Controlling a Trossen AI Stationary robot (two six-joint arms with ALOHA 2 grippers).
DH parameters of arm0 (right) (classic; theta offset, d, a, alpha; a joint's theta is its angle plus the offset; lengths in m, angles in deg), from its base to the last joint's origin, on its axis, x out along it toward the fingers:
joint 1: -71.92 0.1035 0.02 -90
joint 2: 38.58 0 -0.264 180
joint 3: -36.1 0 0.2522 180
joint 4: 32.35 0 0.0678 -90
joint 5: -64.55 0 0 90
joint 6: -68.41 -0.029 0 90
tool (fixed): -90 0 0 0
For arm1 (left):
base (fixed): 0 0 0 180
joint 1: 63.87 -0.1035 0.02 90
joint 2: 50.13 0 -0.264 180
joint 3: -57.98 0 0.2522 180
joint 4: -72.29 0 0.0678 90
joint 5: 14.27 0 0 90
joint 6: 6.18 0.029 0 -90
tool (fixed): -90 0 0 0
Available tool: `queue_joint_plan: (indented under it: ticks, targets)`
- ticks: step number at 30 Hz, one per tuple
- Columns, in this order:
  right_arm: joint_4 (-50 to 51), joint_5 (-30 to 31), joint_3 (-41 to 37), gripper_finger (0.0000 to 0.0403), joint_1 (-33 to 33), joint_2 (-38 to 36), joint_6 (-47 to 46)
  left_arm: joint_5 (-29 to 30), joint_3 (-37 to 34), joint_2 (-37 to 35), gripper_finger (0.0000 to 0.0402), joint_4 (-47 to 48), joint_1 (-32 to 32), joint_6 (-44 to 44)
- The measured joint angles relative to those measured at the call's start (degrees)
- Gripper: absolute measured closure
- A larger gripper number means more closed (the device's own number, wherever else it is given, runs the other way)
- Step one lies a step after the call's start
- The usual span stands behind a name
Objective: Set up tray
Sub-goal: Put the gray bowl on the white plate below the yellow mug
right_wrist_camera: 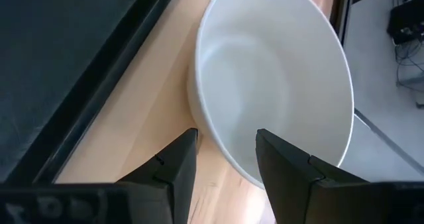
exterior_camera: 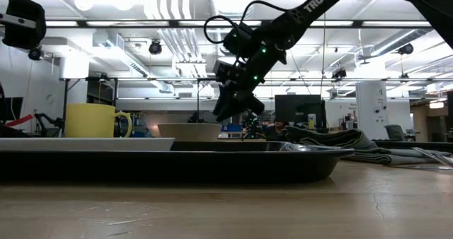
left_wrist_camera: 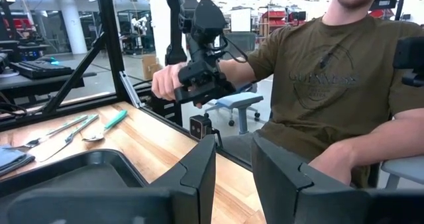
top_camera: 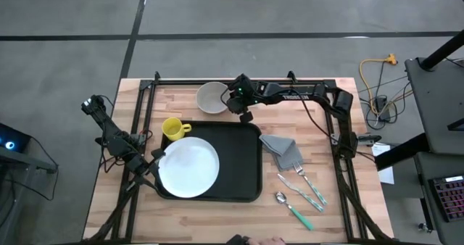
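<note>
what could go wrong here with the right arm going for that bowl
1. The right gripper is open at the rim of the white bowl. A pinch on that thin, sloped rim could slip or tip the bowl.
2. The bowl sits close to the tray edge, so dragging it could catch on the raised rim.
3. The plate and yellow mug crowd the tray's left side, where the left gripper waits, leaving room to place the bowl only on the right.

Grey floor (top_camera: pixel 290 9), lit lab ceiling (exterior_camera: pixel 177 6)
</note>
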Motion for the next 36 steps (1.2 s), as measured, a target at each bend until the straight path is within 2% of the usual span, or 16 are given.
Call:
queue_joint_plan:
  ticks: [19,28,36]
  targets:
    - [-0.2,-0.7,-0.1,0.0259,-2.0,0.6,2.1,0.0,0.0,0.0,0.0322,0.0,0.0,0.0]
    - [0.1,-1.1,3.0,0.0259,-1.9,5.5,2.8,0.0,0.0,0.0,0.0322,0.0,0.0,0.0]
    - [4.7,-0.1,6.7,0.0259,-1.9,8.6,1.9,0.0,0.0,0.0,0.0322,0.0,0.0,0.0]
